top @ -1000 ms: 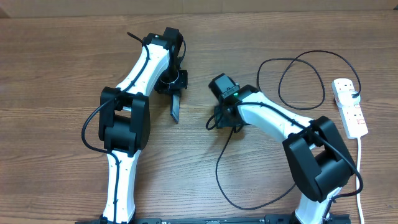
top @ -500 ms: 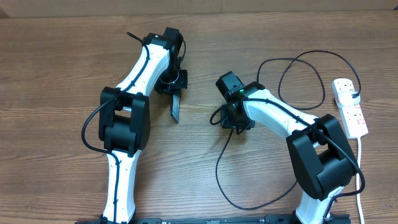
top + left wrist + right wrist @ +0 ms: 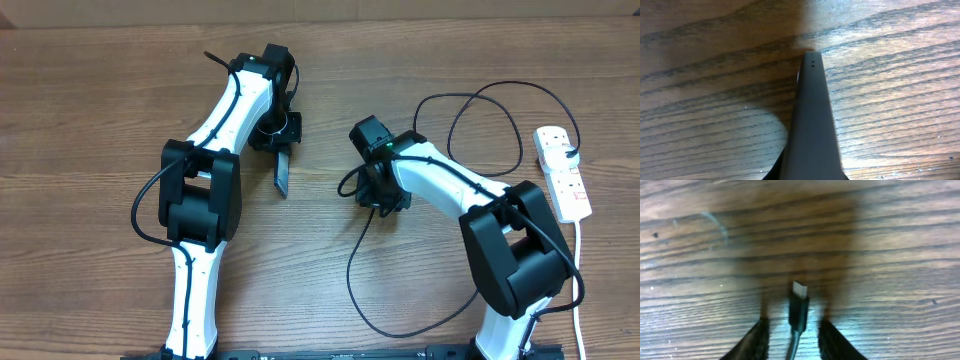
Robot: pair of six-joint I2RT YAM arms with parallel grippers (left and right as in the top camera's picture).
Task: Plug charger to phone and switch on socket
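My left gripper (image 3: 277, 137) is shut on the phone (image 3: 283, 172), a dark slab held on edge over the table. In the left wrist view the phone (image 3: 812, 120) runs away from the camera, and its end face has two small holes. My right gripper (image 3: 378, 196) is low over the table at the centre. In the right wrist view its jaws (image 3: 794, 324) straddle the charger's connector tip (image 3: 799, 307), which lies on the wood with a gap on each side. The black charger cable (image 3: 360, 270) loops round to the white socket (image 3: 562, 175) at the right.
The charger's cable makes a large loop (image 3: 485, 125) left of the socket. A thick white cord (image 3: 578, 270) runs from the socket towards the front edge. Both arm bases stand at the front of the wooden table (image 3: 90, 120).
The right gripper's jaws have narrowed around the connector tip, and the right arm has shifted slightly to the right. The left arm and the phone have not moved.
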